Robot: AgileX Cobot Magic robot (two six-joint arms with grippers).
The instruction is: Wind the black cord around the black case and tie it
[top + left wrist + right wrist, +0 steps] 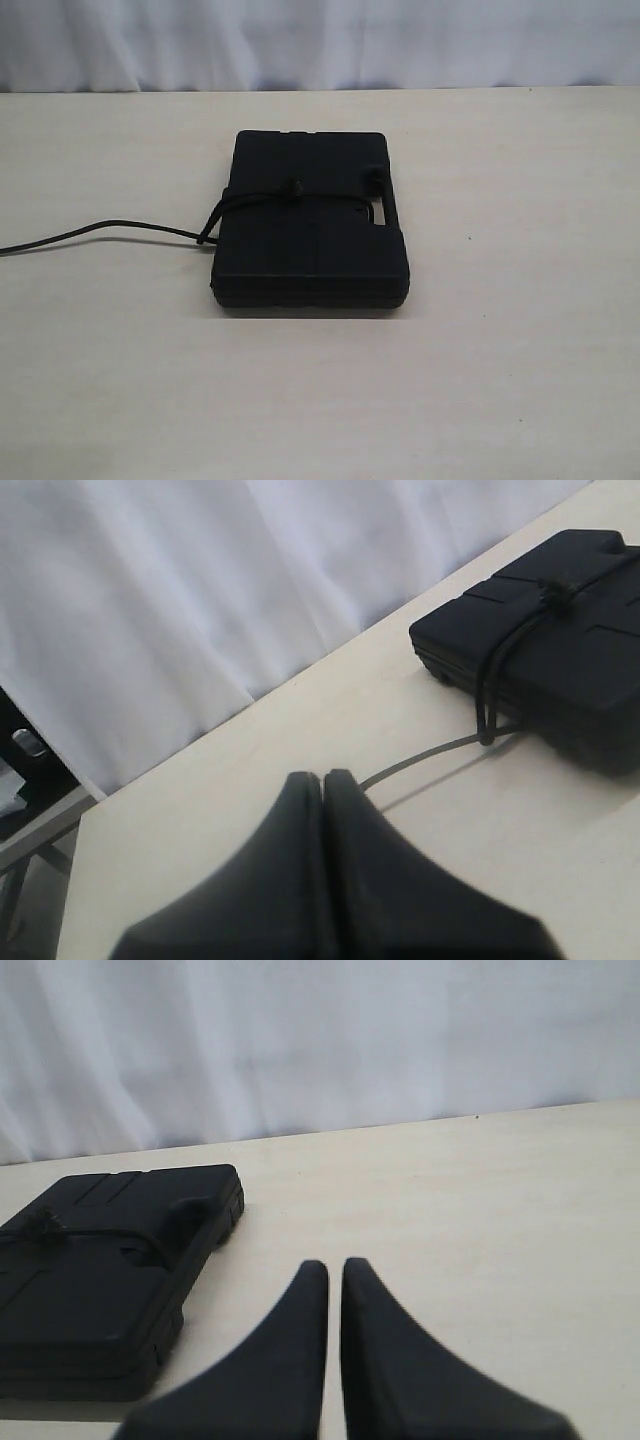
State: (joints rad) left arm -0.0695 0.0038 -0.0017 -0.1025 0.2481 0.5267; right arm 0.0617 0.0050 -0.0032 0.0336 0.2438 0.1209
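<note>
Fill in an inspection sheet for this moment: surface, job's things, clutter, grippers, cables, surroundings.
Surface: pale table, flat, with a light grain.
Job's things: black case lies flat. The black cord crosses its lid with a knot-like bump on top, and its tail trails over the table past the exterior view's left edge.
Clutter: nothing seen.
Grippers: left gripper is shut and right gripper is slightly open, both empty and apart from the case.
Cables: nothing seen.
Surroundings: white curtain behind the table.
</note>
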